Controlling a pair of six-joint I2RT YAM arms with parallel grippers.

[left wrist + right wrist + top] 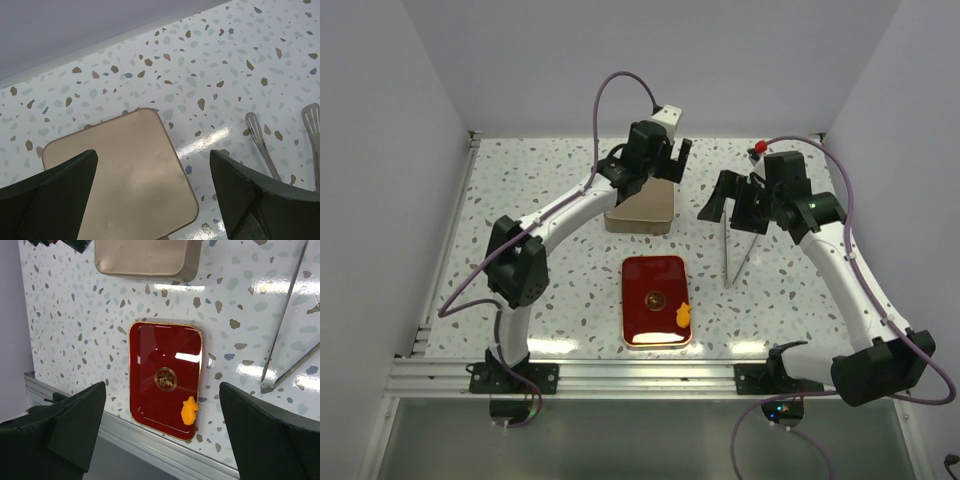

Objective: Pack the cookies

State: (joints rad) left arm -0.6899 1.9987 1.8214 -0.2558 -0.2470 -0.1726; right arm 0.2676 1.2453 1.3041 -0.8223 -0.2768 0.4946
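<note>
Both hands are wide open and empty: the left hand (667, 163) hangs over the tan box (642, 212) at upper centre of the top view, and the right hand (732, 205) sits just right of it, above the tongs (732, 255). The only cookie showing is the irregular orange one (682, 316), in the lower right corner of the red tray (630, 300). The tongs look like the next grab, so the right hand should come down square across both legs and stay low, or they'll skid on the counter (540, 190).

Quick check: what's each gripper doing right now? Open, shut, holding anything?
Left gripper: open, holding nothing, with the tan box below it.
Right gripper: open, holding nothing.
</note>
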